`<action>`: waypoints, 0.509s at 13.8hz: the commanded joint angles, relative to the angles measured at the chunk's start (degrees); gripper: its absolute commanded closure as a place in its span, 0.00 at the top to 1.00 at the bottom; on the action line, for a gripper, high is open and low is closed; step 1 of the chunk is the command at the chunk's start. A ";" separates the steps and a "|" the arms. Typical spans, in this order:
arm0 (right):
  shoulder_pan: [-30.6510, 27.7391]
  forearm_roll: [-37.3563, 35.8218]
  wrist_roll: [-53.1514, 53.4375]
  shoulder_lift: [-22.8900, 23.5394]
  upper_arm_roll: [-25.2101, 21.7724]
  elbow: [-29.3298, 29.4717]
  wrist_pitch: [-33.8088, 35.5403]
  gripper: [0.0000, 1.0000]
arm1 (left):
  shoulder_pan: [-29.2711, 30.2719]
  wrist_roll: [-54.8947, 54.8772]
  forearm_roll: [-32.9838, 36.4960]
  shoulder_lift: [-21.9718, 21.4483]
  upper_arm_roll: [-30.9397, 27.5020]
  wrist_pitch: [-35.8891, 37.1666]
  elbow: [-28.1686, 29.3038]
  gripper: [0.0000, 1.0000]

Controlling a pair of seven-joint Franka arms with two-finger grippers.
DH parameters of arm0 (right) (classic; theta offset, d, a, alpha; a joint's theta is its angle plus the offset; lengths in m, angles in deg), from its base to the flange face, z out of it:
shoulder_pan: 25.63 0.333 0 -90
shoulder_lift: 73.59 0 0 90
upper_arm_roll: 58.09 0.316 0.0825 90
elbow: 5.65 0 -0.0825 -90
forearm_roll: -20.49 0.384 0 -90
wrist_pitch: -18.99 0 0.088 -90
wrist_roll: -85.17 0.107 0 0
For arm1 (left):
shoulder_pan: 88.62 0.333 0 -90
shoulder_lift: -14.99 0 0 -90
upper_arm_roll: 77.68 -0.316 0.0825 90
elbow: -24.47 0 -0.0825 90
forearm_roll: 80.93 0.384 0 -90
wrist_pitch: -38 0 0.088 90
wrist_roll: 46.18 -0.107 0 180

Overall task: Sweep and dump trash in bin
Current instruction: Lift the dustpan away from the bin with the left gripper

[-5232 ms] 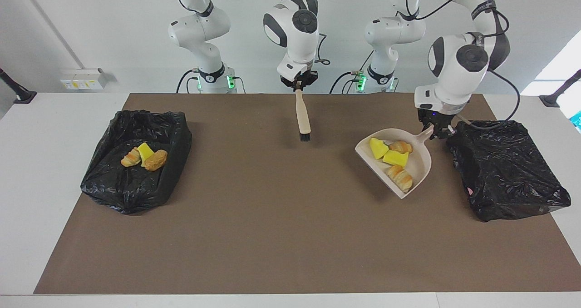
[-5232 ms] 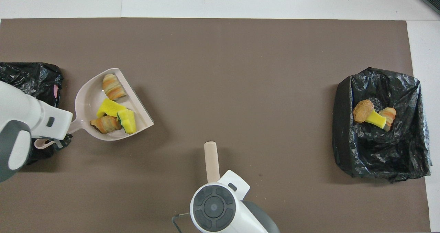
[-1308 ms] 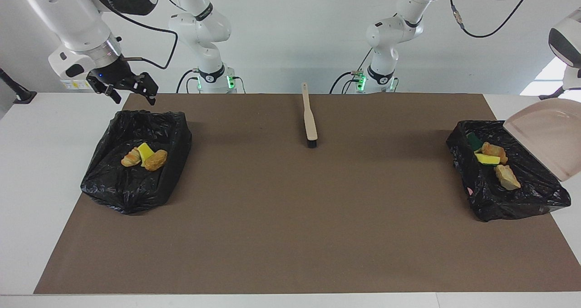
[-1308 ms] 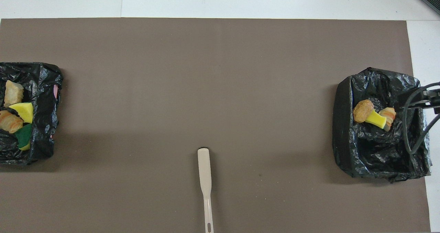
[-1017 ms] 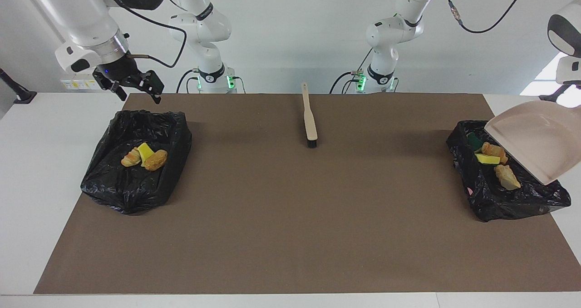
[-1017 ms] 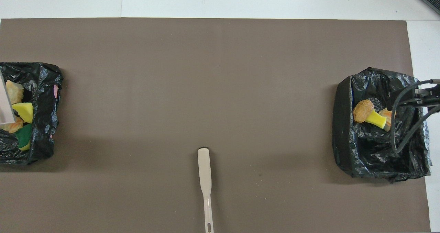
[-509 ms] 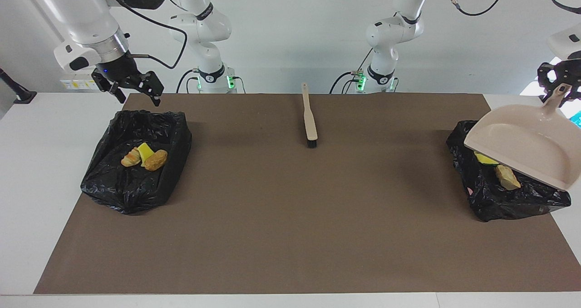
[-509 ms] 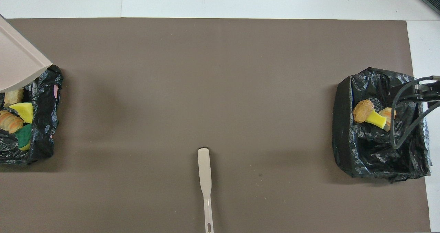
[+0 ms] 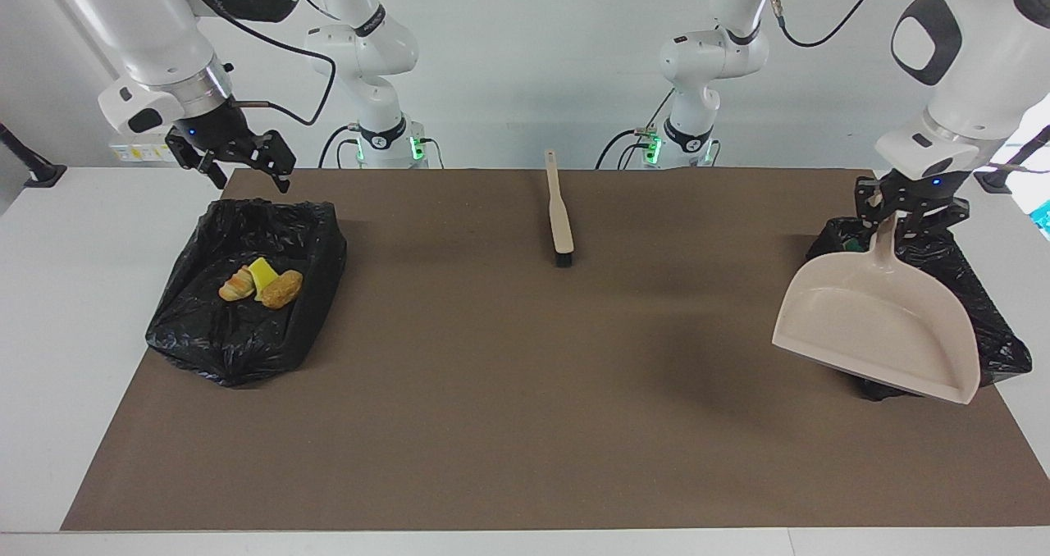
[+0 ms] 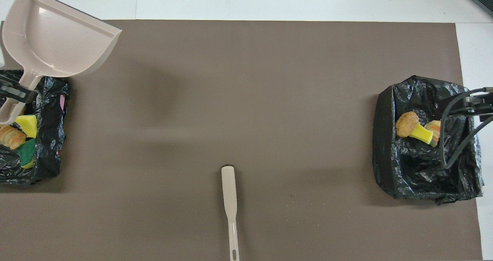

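Trash [image 10: 17, 136] sits in the bin [image 10: 50, 138] at the left arm's edge. Our left gripper [image 9: 901, 211] pinches the empty dustpan [image 9: 882, 326] handle above it; we should lower it level onto the mat. Right gripper [image 9: 238, 158] waits, fingers spread, above the other bin [image 9: 246, 293].

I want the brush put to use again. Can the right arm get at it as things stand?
Probably yes. The right gripper is open and empty above the bin at its end; the brush lies alone on the mat, handle toward the robots, nothing between.
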 commanded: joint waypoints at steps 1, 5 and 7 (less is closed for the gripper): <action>-0.51 0.70 -0.68 -1.37 0.22 -1.82 -1.54 1.00 | -5.53 12.01 -1.17 -2.02 -1.04 -5.29 5.19 0.00; 0.10 0.70 -0.77 -1.37 0.40 -1.73 -1.54 1.00 | -13.97 25.20 -1.17 1.22 -1.04 -11.27 7.05 0.00; 0.10 0.70 -0.77 -1.37 0.40 -1.82 -1.54 1.00 | -16.53 26.98 -1.34 2.89 -1.04 -12.78 6.87 0.00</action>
